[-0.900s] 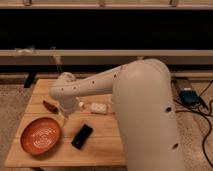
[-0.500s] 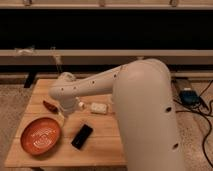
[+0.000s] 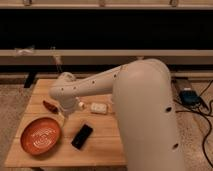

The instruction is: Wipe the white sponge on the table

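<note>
The white sponge (image 3: pixel 98 107) is a small off-white block lying on the light-wood table (image 3: pixel 107 147), near its middle. My white arm reaches from the right across the table to its left part. The gripper (image 3: pixel 63 109) is at the arm's end, low over the table's left side, a short way left of the sponge and apart from it. Much of the gripper is hidden by the arm's wrist.
An orange plate (image 3: pixel 40 135) sits at the table's front left. A black phone-like slab (image 3: pixel 82 136) lies in front of the sponge. A dark red object (image 3: pixel 50 105) lies just left of the gripper. Cables and a blue device (image 3: pixel 189 96) are on the floor at right.
</note>
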Motion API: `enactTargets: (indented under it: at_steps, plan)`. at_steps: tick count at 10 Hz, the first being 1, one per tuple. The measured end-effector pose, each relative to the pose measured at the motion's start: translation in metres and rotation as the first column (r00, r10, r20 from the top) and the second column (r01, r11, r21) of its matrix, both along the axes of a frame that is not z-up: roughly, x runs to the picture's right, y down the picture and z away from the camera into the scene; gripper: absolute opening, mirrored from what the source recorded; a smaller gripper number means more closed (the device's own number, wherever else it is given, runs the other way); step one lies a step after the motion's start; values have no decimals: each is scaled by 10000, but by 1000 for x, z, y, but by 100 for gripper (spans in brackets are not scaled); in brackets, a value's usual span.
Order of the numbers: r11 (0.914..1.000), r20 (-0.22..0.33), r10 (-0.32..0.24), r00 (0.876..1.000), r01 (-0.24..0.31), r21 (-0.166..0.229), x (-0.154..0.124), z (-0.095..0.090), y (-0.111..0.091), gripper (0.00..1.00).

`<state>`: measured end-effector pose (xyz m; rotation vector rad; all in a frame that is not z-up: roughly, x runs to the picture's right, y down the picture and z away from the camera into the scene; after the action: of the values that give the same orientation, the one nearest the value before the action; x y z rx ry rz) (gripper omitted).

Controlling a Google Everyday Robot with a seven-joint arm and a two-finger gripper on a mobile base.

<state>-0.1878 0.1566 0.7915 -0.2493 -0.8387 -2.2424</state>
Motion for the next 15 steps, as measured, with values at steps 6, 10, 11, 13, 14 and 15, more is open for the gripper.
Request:
enactTargets:
  at_steps: [6, 10, 11, 13, 14, 15]
  plan:
    - [10000, 0, -1, 10000, 1, 1, 0, 0, 0, 80]
    - [10000, 0, -1, 10000, 1, 2, 0, 0, 0, 80]
    - [10000, -4, -5, 10000, 5, 9, 0, -1, 0, 80]
    - [9996, -354, -165, 9992, 173, 234, 4, 4, -3, 80]
    - [9989, -554, -257, 9981, 278, 372, 9, 10, -6, 80]
    - [9982, -763, -308, 9966, 346, 495, 17, 18, -9, 80]
